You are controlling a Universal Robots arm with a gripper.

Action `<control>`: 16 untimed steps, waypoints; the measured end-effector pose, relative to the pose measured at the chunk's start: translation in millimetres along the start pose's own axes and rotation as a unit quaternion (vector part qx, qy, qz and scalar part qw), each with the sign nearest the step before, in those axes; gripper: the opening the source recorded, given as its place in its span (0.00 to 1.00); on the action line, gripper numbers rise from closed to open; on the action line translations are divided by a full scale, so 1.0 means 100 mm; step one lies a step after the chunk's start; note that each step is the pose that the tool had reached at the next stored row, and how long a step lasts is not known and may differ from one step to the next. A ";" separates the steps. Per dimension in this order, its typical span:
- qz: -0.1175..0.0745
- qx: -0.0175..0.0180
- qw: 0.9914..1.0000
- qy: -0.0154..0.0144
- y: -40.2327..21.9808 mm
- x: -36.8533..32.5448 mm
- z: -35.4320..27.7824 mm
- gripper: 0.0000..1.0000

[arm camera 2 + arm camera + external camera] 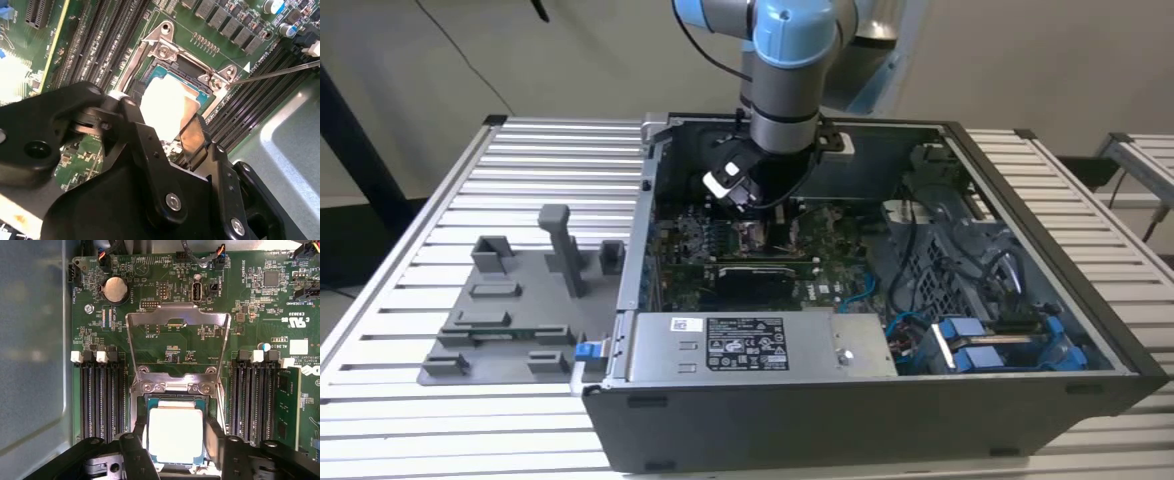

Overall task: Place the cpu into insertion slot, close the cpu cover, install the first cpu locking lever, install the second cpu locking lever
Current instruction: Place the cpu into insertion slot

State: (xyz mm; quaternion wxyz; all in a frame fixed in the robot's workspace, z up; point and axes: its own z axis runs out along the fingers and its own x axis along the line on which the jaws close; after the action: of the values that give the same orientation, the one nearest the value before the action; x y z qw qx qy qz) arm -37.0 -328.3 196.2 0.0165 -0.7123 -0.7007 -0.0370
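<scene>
The cpu (175, 435) is a pale square chip lying in the insertion slot (175, 396) on the green motherboard (165, 270); in the second wrist view the cpu (165, 105) glares bright. My gripper (175, 445) straddles it, and its two black fingers (214, 437) press against opposite sides of the chip. The cpu cover (177, 312), a silver frame with a window, stands swung open past the slot's hinge. A thin locking lever (280, 70) sticks out free beside the slot. In the exterior view the gripper (767, 215) reaches down into the open computer case (854, 420).
Black memory slots (100, 395) flank the socket on both sides, and a coin battery (115, 289) sits beyond the cover. A power supply (747, 345) fills the case's near side. A grey fixture plate (507, 310) lies on the slatted table at the exterior view's left.
</scene>
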 end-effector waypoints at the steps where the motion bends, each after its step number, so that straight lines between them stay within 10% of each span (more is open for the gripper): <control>1: 0.000 0.000 1.000 0.000 0.000 0.000 0.000 0.62; 6: 0.000 0.000 1.000 0.000 0.000 0.001 -0.046 0.68; 16: 0.003 0.000 1.000 0.000 0.009 0.026 -0.366 0.68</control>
State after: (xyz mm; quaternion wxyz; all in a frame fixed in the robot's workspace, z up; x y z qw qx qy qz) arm -37.1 -328.5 232.9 0.0164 -0.7145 -0.6985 -0.0365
